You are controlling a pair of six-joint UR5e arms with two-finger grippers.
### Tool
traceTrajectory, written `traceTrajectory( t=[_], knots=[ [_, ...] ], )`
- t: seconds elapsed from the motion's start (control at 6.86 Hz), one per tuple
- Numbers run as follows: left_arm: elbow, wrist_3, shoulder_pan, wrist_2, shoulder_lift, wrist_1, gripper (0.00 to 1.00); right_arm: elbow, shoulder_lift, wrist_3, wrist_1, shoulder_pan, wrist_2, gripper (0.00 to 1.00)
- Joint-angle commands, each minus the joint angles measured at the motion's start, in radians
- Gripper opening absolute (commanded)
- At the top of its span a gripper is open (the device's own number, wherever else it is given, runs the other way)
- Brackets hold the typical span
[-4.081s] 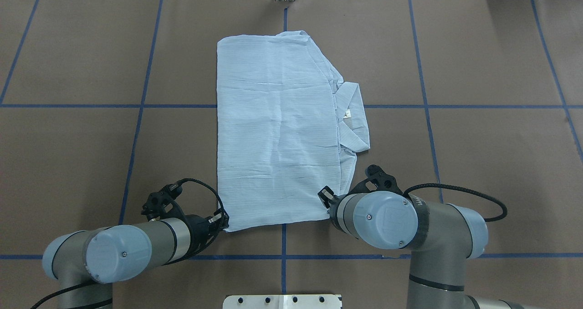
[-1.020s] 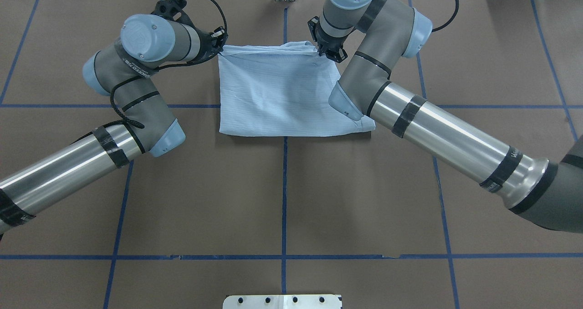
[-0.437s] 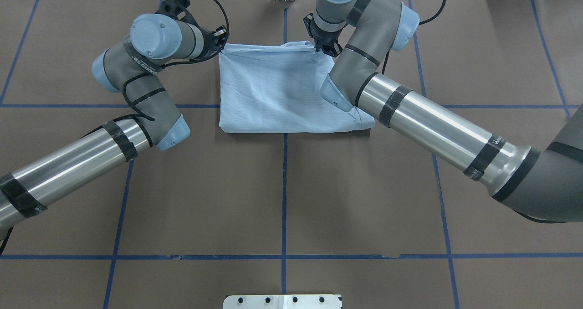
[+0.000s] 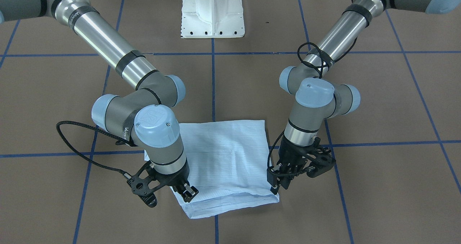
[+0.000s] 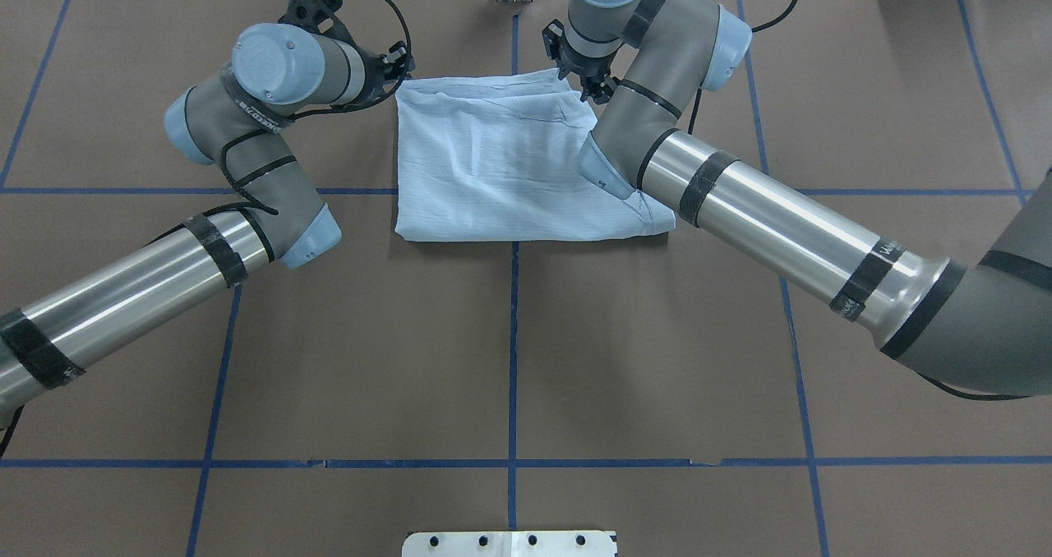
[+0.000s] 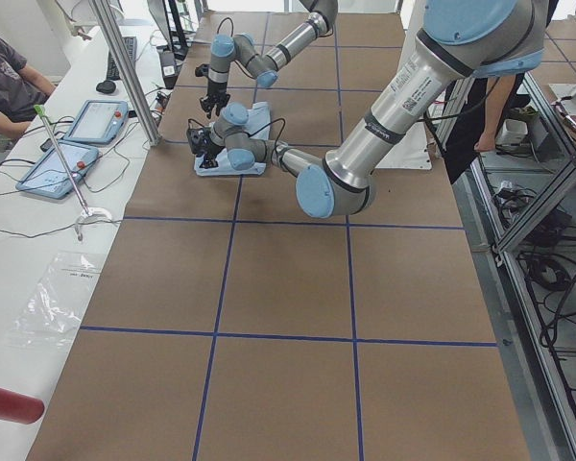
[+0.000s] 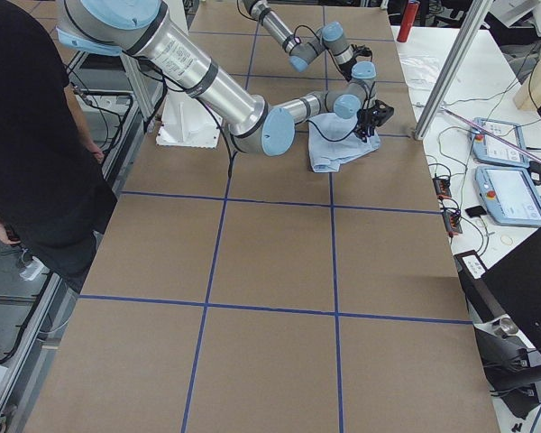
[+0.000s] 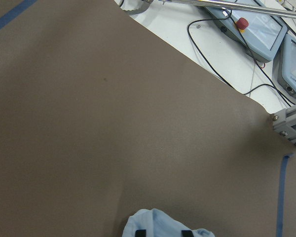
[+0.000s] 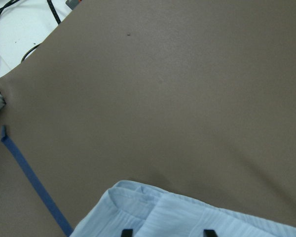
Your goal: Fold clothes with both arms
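Pale-blue striped cloth shirt (image 5: 493, 163) and brown papery table cover (image 5: 370, 360) are looking matt; silver metal arms (image 5: 781, 228) are gleaming.

Overhead view: both arms are stretched way out toward 12 o'clock, left arm (image 5: 123, 302) coming in from 8, right arm (image 5: 781, 220) from 4. Left gripper (image 4: 277, 183) and right gripper (image 4: 187, 193) are angled down, jaws parted on both.

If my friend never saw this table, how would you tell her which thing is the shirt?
Find the big brown table with blue tape lines. On it, between the robot's left hand and right hand, lies the shirt: a flat, folded, pale-blue square with thin stripes, the only cloth on the table.
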Motion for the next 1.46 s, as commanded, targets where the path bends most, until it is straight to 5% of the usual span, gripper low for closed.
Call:
traceTrajectory(
  t=[0.0, 0.15, 0.29, 0.58, 1.31],
  knots=[
    [-0.002, 0.04, -0.028, -0.009, 0.001, -0.002, 0.99, -0.002, -0.012, -0.104, 0.001, 0.038, 0.029, 1.0],
    [-0.009, 0.11, -0.034, -0.021, 0.01, -0.013, 0.99, 0.022, -0.042, -0.185, 0.0, 0.065, 0.069, 1.0],
    [-0.045, 0.206, -0.042, -0.082, 0.04, -0.015, 0.99, 0.165, -0.167, -0.303, -0.02, 0.066, 0.088, 1.0],
    [-0.244, 0.481, -0.124, -0.252, 0.225, -0.001, 0.99, 0.329, -0.341, -0.615, -0.139, 0.195, 0.225, 1.0],
    [-0.317, 1.292, -0.521, -0.573, 0.513, 0.057, 0.99, 0.424, -0.651, -1.419, -0.303, 0.539, 0.377, 1.0]
  ],
)
